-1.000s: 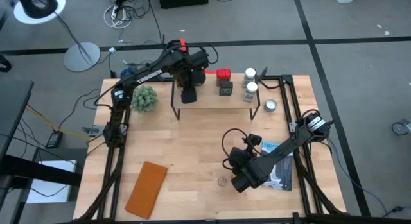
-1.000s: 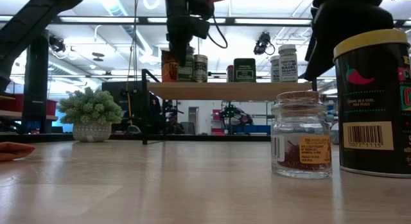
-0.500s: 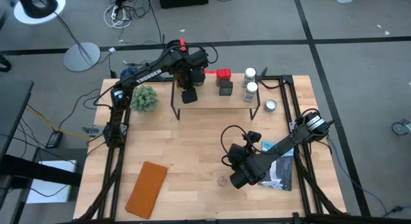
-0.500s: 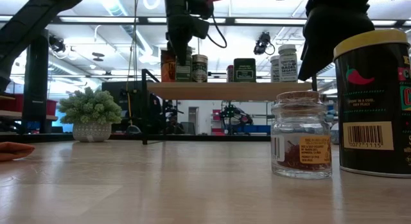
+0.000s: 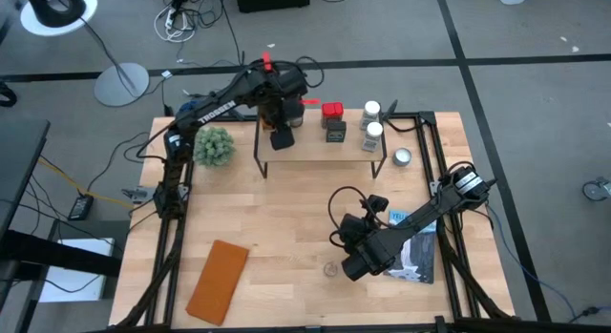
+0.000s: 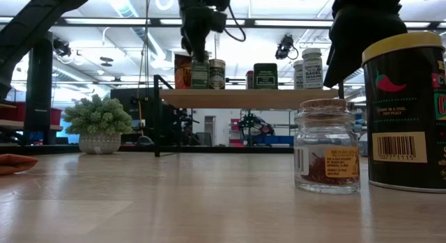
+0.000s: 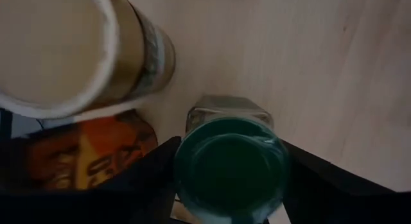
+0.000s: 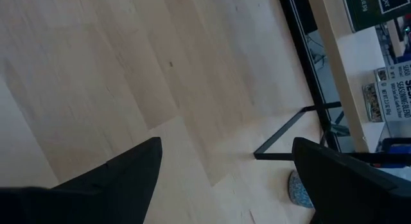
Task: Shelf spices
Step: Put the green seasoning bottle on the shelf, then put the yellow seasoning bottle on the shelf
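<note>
Spices (image 6: 265, 75) mostly line the shelf (image 5: 325, 147) at upper centre, left gripper (image 7: 229, 166) parted around a green-lidded jar (image 7: 231, 167) there, right gripper (image 8: 225, 163) spread empty, two jars (image 6: 327, 147) unshelved lower right.

"TROSSEN" on left arm (image 5: 218, 109), barcode digits "00771115" on black-and-yellow tin (image 6: 406, 111)

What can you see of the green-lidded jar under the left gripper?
The green-lidded jar is a small clear glass jar with squared shoulders and a dark green round lid. It stands upright on the shelf near its left end, close beside a tan-lidded jar and an orange-labelled one. The left gripper sits right above it, fingers open on either side of the lid; whether they touch it cannot be told.
</note>
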